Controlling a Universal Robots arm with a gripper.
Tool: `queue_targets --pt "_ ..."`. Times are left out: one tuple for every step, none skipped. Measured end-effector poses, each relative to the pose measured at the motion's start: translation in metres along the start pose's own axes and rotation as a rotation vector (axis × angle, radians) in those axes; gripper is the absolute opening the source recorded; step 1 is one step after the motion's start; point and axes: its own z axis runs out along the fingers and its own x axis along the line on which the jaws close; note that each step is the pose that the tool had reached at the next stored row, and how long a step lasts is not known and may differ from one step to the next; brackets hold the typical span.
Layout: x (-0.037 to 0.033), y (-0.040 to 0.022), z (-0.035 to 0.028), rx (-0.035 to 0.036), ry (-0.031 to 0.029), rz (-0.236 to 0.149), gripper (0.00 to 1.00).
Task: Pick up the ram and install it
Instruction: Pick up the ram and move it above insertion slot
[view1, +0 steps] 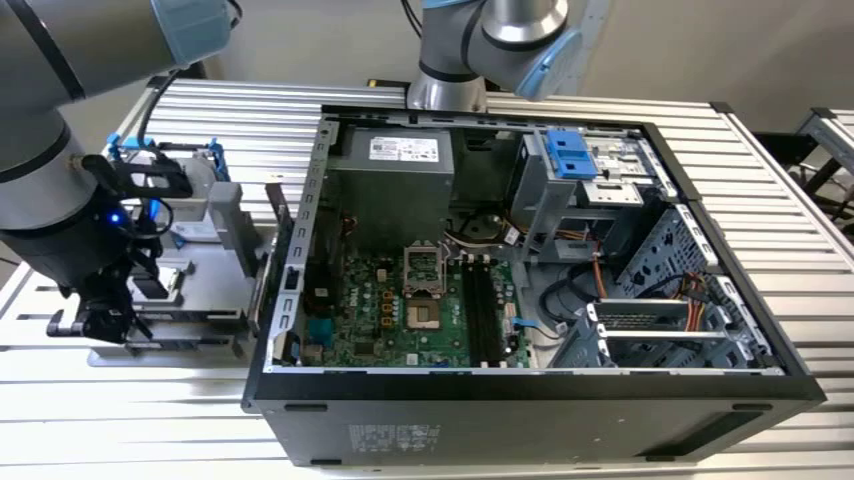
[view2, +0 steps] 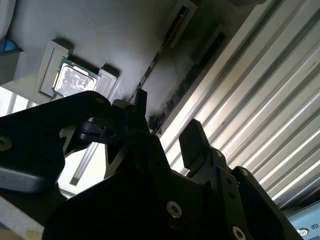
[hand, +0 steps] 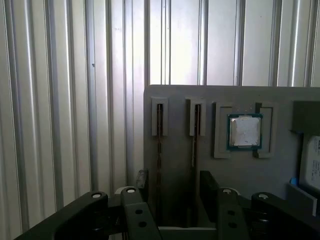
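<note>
Exterior view: arm comes in from the exterior view's left, wrist pointing down. The gripper (view1: 100, 320) is low over a grey parts tray (view1: 187, 268), which sits on the slatted table (view1: 134, 420) just left of the open PC case (view1: 534, 410). Inside the case the green motherboard (view1: 387, 310) lies flat, w/ its long black memory slots (view1: 483, 300) running near to far. The gripper is well apart from them, outside the case. Can't make out the ram from here; arm and gripper cover that part of the tray.

First wrist view: looking along the fingers at the tray (hand: 176, 150). Two thin boards stand on edge in narrow tray slots, side by side: first ram stick (hand: 159, 142) and second ram stick (hand: 195, 142). Square silver processor (hand: 245, 131) sits in its own pocket beside them. The gripper (hand: 176, 184) is spread wide, nothing between the fingers (hand: 210, 187). Both sticks line up w/ the gap, so can't tell which one it is centred on. No contact seen.

Second wrist view: same spot from the other side. The gripper (view2: 167, 117) has its fingers apart and empty, tips close above the tray (view2: 110, 35). First ram stick (view2: 165, 45) and second ram stick (view2: 192, 75) show as dark lines in their slots, both seated. Processor (view2: 75, 81) is off to one side, table slats beyond.
</note>
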Motion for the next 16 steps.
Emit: queue_targets --pt "0.0008 0.0 0.0008 -0.0005 0.0002 0.0 1.0" --pt "0.0016 -0.0001 0.0017 -0.0011 0.0 0.0 1.0" --pt "0.0022 0.0 0.0025 -0.0017 0.0 0.0 1.0" --pt "0.0027 0.0 0.0033 -0.0026 -0.0001 0.0 1.0" --pt "0.0028 0.0001 0.0041 -0.003 0.0 0.0 1.0" --pt "0.0029 0.0001 0.0047 -0.0032 0.0 0.0 1.0" --pt "0.0029 0.0001 0.0054 -0.0032 0.0 0.001 1.0" --pt "0.003 0.0 0.0063 -0.0032 0.0004 0.003 1.0" --pt "0.0031 0.0 0.0071 -0.0032 0.0007 0.005 1.0" --pt "0.0033 0.0001 0.0078 -0.003 0.001 0.009 1.0" --pt "0.0035 0.0001 0.0085 -0.0029 0.0012 0.013 1.0" --pt "0.0037 0.0001 0.009 -0.0028 0.0013 0.017 1.0" --pt "0.0038 0.0001 0.0093 -0.0027 0.0013 0.019 1.0" --pt "0.0037 0.0 0.0094 -0.0027 0.0013 0.019 1.0" --pt "0.0038 0.0 0.0094 -0.0028 0.0014 0.019 1.0" --pt "0.0038 0.0001 0.0095 -0.0027 0.0014 0.019 1.0"
